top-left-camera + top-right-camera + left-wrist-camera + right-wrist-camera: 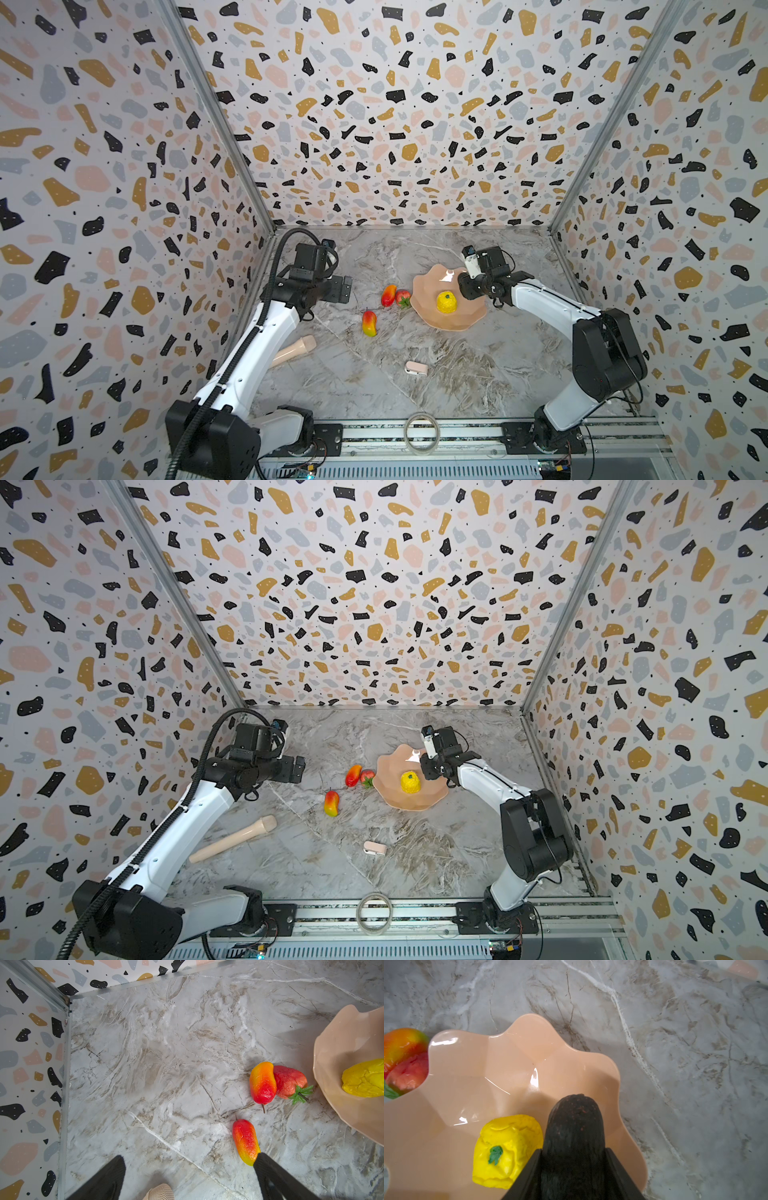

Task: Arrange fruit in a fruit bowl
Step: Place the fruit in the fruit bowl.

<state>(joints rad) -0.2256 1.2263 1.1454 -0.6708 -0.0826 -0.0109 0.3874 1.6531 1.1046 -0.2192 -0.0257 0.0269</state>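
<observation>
right pincer is clenched on the dark oval fruit over the fruit bowl | left pincer is seen released above the worktop | risk: yellow fruit could be knocked out if release is made too close

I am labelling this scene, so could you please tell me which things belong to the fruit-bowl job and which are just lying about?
Part of the job: fruit bowl; yellow bumpy fruit, in it; dark oval fruit, held by the right gripper; strawberry; far mango, touching the strawberry; near mango, on its own.
Lying about: beige cylinder; pale pink clip; clear ring.
</observation>
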